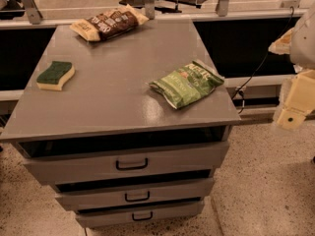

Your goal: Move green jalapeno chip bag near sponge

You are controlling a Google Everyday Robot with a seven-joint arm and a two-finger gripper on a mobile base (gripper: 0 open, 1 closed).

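Observation:
The green jalapeno chip bag [187,83] lies flat on the grey cabinet top [123,102], near its right front corner. The sponge [56,75], dark green on top with pale yellow foam below, lies near the left edge of the same top. About half the top's width separates them. My gripper [296,103] hangs at the right edge of the camera view, off the cabinet, to the right of the bag and higher than the top. It holds nothing that I can see.
A brown and tan chip bag [109,22] lies at the back of the top, left of centre. The cabinet has three drawers [132,164] in front. A black cable [256,73] hangs behind the right side. Speckled floor lies to the right.

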